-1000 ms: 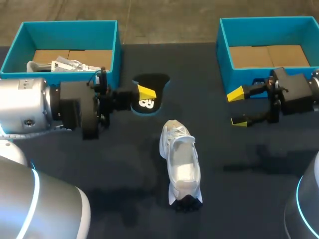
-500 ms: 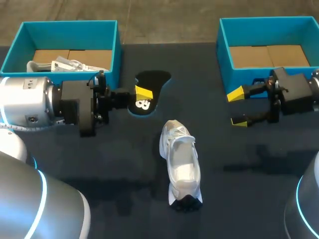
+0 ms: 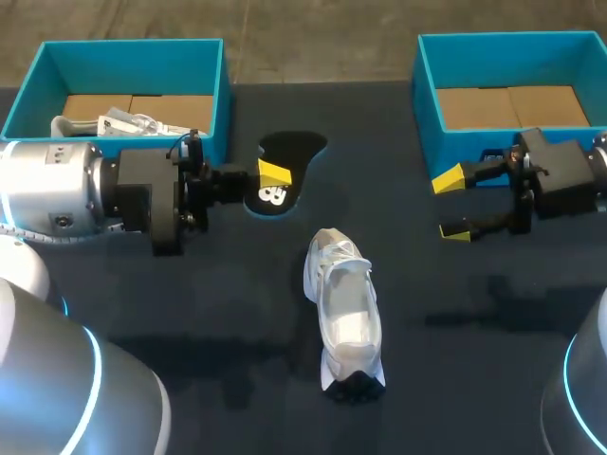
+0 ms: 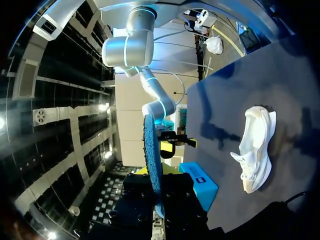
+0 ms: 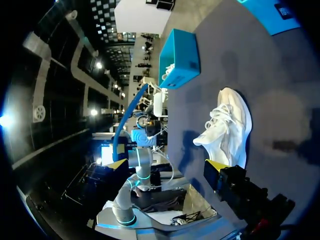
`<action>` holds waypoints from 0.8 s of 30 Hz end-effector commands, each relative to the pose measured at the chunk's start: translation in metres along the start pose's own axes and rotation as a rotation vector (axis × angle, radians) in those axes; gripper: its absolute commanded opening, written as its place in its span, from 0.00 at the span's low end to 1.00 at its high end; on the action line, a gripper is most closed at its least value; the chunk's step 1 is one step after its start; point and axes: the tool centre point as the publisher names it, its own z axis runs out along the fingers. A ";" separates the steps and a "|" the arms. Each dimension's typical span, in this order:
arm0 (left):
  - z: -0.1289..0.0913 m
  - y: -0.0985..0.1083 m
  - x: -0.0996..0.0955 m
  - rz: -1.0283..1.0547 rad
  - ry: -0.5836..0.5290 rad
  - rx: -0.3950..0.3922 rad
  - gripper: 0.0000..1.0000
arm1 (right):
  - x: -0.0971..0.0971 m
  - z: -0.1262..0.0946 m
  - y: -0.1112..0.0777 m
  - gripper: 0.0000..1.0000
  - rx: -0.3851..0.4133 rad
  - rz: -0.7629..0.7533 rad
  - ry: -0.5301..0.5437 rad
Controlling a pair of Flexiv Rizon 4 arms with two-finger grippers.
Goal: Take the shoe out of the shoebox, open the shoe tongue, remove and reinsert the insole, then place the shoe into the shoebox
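Note:
A white shoe (image 3: pixel 343 305) lies on the dark table (image 3: pixel 474 360), toe away from me, near the middle. My left gripper (image 3: pixel 275 174) is shut on a black insole (image 3: pixel 290 157) with a blue edge, held off the table just beyond the shoe. In the left wrist view the insole (image 4: pixel 151 150) stands edge-on between the fingers of my left gripper (image 4: pixel 154 175), with the shoe (image 4: pixel 256 149) off to one side. My right gripper (image 3: pixel 452 205) hangs open and empty in front of the right shoebox (image 3: pixel 427 95). Its wrist view shows the shoe (image 5: pixel 229 127) ahead and the insole (image 5: pixel 125 120) farther off.
A blue shoebox (image 3: pixel 214 95) at the back left holds white paper and what looks like another shoe (image 3: pixel 119 124). The right shoebox holds only brown cardboard (image 3: pixel 507 106). Bare tabletop lies around the shoe and toward the front edge.
My left arm has shifted slightly, carrying the insole a little to the right and farther from me. The shoe and the right arm have not moved.

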 end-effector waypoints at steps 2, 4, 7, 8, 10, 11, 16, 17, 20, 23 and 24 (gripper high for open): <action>0.002 0.000 0.000 0.001 0.001 -0.001 0.00 | 0.000 0.001 -0.001 1.00 -0.001 0.001 -0.003; 0.002 0.000 0.000 0.001 0.001 -0.001 0.00 | 0.000 0.001 -0.001 1.00 -0.001 0.001 -0.003; 0.006 0.009 0.006 0.024 0.028 -0.026 0.00 | 0.000 0.001 -0.001 1.00 -0.001 0.001 -0.003; 0.006 0.011 0.007 0.040 0.042 -0.042 0.00 | 0.000 0.001 -0.001 1.00 -0.001 0.001 -0.003; 0.006 0.017 0.010 0.048 0.022 -0.041 0.00 | 0.000 0.001 -0.001 1.00 -0.001 0.001 -0.003; 0.006 0.021 0.013 0.050 0.022 -0.044 0.00 | 0.000 0.001 -0.001 1.00 -0.001 0.001 -0.003; 0.006 0.033 0.025 0.096 -0.020 -0.005 0.00 | 0.000 0.001 -0.001 1.00 -0.001 0.001 -0.003; 0.006 0.037 0.028 0.114 -0.014 -0.006 0.00 | 0.000 0.001 -0.001 1.00 -0.001 0.001 -0.003; 0.006 0.049 0.037 0.139 -0.013 -0.001 0.00 | 0.000 0.001 -0.001 1.00 -0.001 0.001 -0.003; 0.003 0.062 0.040 0.168 -0.015 0.006 0.00 | 0.000 0.001 -0.001 1.00 -0.001 0.001 -0.003; 0.003 0.066 0.040 0.164 -0.028 0.010 0.00 | 0.000 0.001 -0.001 1.00 -0.001 0.001 -0.003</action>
